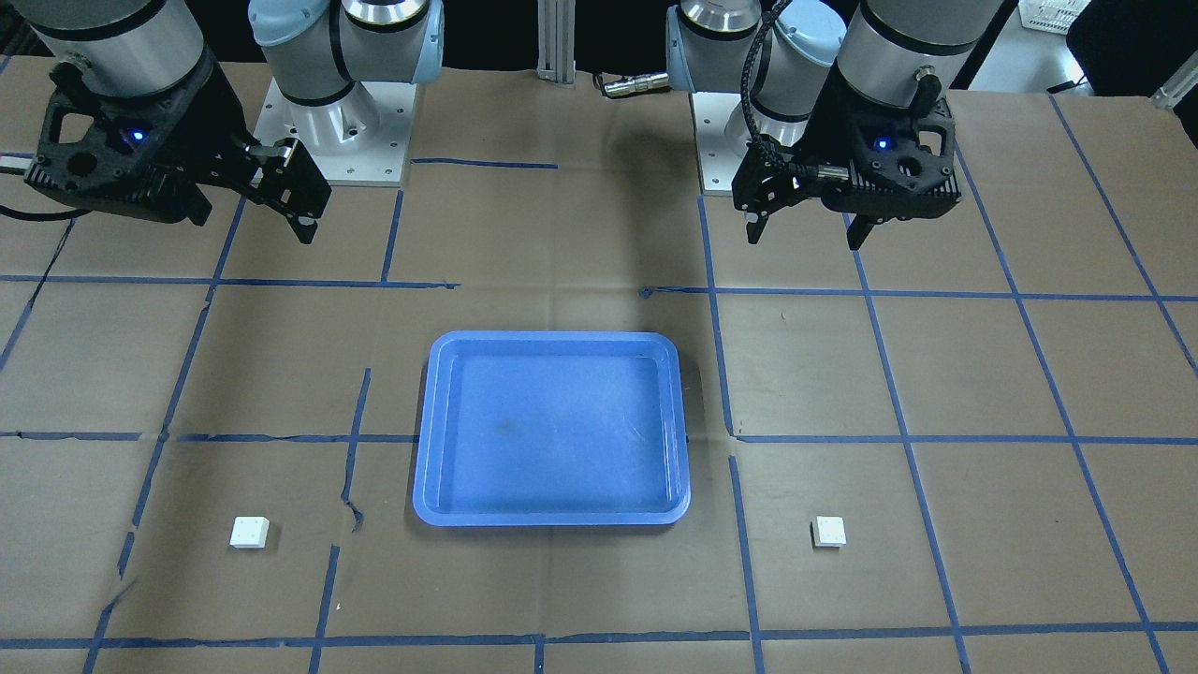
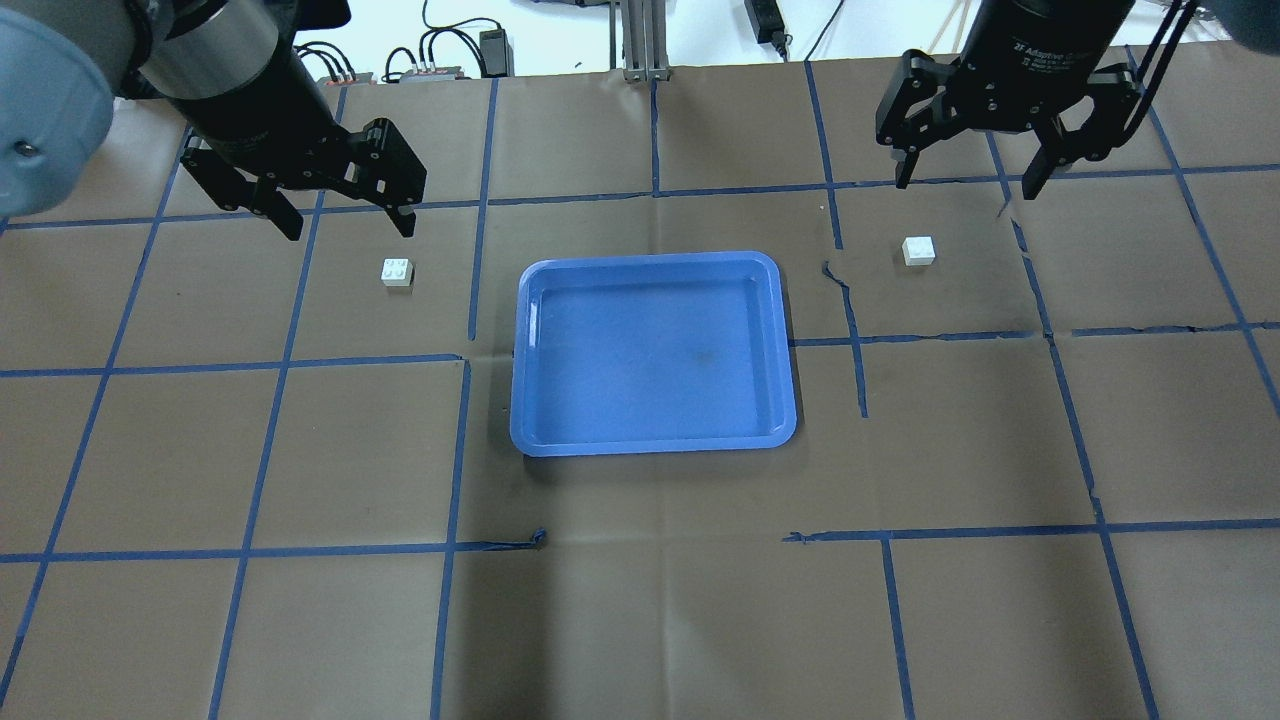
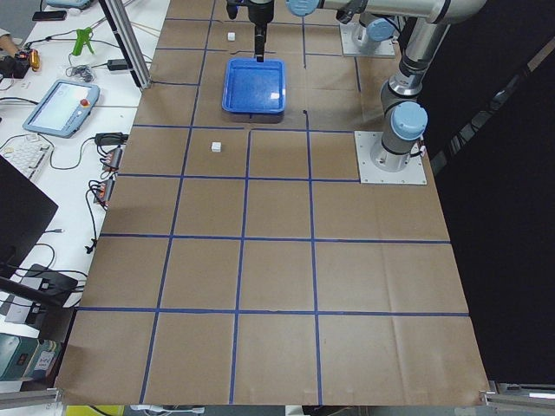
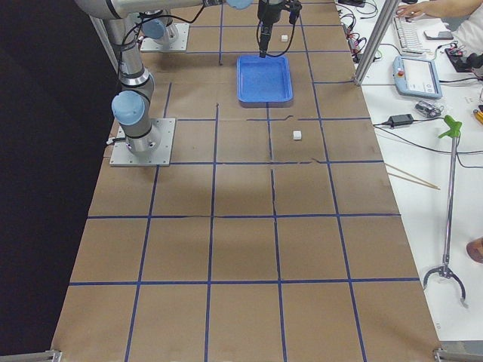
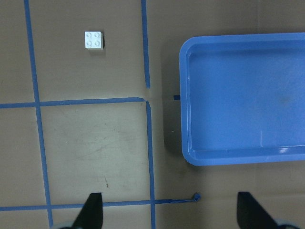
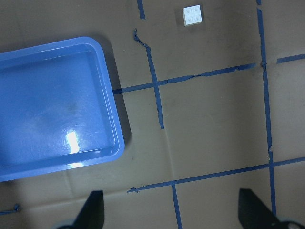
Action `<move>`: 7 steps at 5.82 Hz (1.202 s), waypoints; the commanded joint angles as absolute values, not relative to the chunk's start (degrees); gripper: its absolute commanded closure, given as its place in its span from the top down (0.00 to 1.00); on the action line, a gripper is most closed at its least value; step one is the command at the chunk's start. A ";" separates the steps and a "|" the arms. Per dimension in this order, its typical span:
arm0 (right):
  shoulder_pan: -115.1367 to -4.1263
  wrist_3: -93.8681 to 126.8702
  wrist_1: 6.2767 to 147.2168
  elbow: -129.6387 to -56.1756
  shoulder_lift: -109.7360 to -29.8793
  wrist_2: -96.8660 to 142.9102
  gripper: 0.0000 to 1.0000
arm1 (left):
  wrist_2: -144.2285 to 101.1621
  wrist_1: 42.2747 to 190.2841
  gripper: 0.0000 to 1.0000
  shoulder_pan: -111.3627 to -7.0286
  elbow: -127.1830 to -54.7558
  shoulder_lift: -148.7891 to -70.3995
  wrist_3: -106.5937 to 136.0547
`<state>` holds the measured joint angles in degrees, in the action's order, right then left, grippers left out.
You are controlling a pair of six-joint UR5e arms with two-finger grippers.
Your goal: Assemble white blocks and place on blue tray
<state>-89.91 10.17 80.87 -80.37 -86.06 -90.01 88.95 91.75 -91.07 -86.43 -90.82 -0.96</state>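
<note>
The blue tray (image 2: 652, 352) lies empty in the middle of the table; it also shows in the front view (image 1: 552, 426). One white block (image 2: 397, 272) lies left of the tray, just below my left gripper (image 2: 345, 225), which is open and empty above the table. In the left wrist view this block (image 5: 94, 40) lies far from the fingertips (image 5: 93, 212). The other white block (image 2: 919, 250) lies right of the tray, below my right gripper (image 2: 965, 185), which is also open and empty. It shows in the right wrist view (image 6: 193, 15).
Brown paper with blue tape lines (image 2: 470, 360) covers the table. The arm bases (image 1: 328, 140) stand at the robot's side. A teach pendant (image 3: 61, 102) and cables lie on the side bench beyond the table edge.
</note>
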 commanded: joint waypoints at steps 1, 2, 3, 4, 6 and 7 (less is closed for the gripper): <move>-89.91 10.20 81.47 -81.55 -86.65 -90.00 1.00 | 88.95 91.67 0.99 -91.05 -86.31 -90.79 -0.97; -89.91 10.28 81.39 -81.56 -86.66 -90.09 1.00 | 88.95 91.67 0.99 -91.05 -86.31 -90.79 -0.97; -89.91 10.28 81.39 -81.56 -86.66 -90.00 1.00 | 88.95 91.67 0.99 -90.97 -86.40 -90.88 -0.97; -89.91 10.20 81.21 -81.30 -86.75 -89.91 1.00 | 88.68 91.32 0.99 -90.97 -86.57 -91.05 -1.66; -89.83 9.59 81.04 -81.21 -87.01 -90.09 1.00 | 88.68 89.49 0.99 -90.27 -86.66 -90.79 -1.93; -89.48 8.97 80.86 -81.12 -87.01 -89.48 1.00 | 88.59 87.99 0.99 -89.48 -87.44 -91.31 -2.02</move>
